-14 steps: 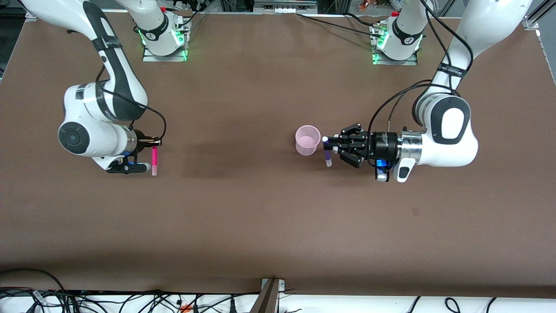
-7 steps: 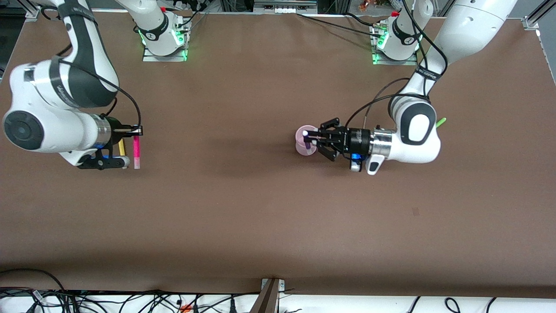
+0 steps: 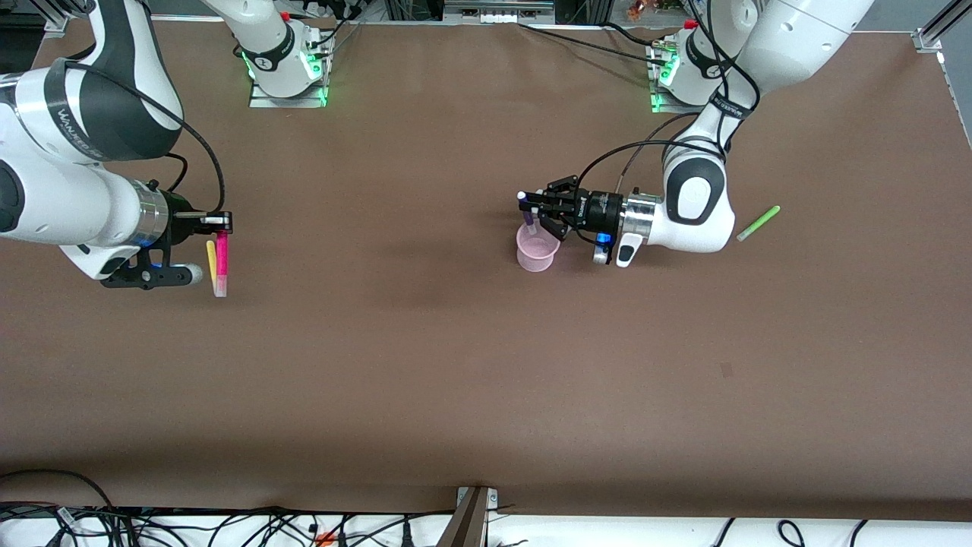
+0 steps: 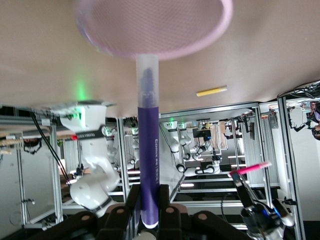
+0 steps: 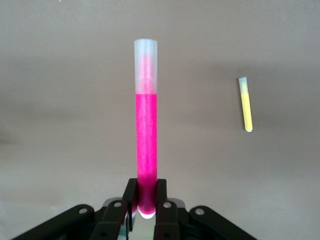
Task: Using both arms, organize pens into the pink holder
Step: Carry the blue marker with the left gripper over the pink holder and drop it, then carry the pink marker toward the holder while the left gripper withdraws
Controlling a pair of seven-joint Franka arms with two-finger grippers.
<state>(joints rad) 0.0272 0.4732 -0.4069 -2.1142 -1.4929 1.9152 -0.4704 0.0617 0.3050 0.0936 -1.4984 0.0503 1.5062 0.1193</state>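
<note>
The pink holder [image 3: 538, 251] stands upright mid-table; the left wrist view shows its open mouth [image 4: 190, 30]. My left gripper [image 3: 529, 209] hangs just above its rim, shut on the dark purple pen [image 3: 528, 218], whose pale end points down at the opening. In the left wrist view the jaws [image 4: 149, 192] clamp the purple pen [image 4: 149, 150] at its base. My right gripper [image 3: 220, 224] is up over the table toward the right arm's end, shut on the magenta pen [image 3: 221, 262]. The right wrist view shows that grip [image 5: 145, 187] and the magenta pen [image 5: 146, 135].
A yellow pen [image 3: 211, 254] lies on the table under the right gripper, apart from the magenta pen, and shows in both wrist views [image 5: 245, 105] [image 4: 211, 91]. A green pen [image 3: 758, 223] lies beside the left arm's elbow, toward the left arm's end of the table.
My left gripper has carried the purple pen from beside the holder to above its rim. My right gripper has risen with the magenta pen and drifted toward its end. The yellow and green pens have come into view.
</note>
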